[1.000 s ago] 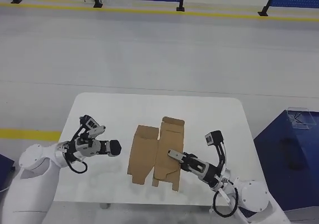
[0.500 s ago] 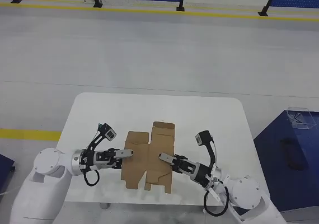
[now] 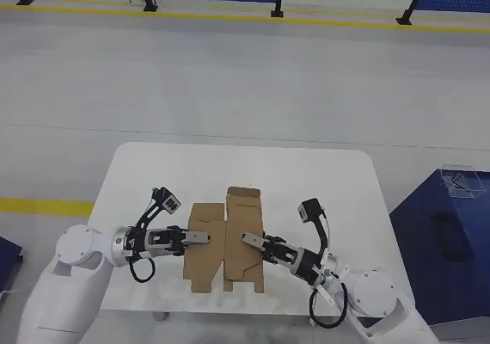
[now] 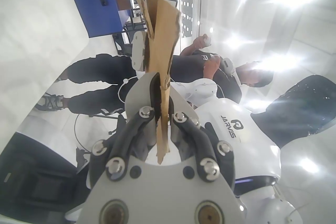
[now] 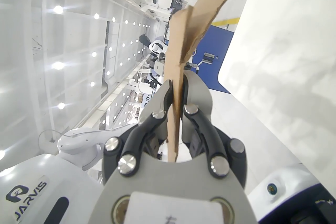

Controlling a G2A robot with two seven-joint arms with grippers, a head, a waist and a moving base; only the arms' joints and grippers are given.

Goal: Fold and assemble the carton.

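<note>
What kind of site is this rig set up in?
Probably a big industrial hall or robot test floor: bare grey floor with yellow lane lines, a blue cabinet beside the white table, another white robot farther off.

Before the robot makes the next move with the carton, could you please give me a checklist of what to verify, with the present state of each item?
1. The left gripper is shut on one edge of the carton: ok.
2. The right gripper is shut on the opposite edge: ok.
3. The carton is over the table, inside its rim: ok.
4. The carton is opened into a box shape: not ok, it is nearly flat.
5. The end flaps are folded in: not ok, they stick out straight.
6. Both grips are firm enough not to slip: cannot tell.
</note>
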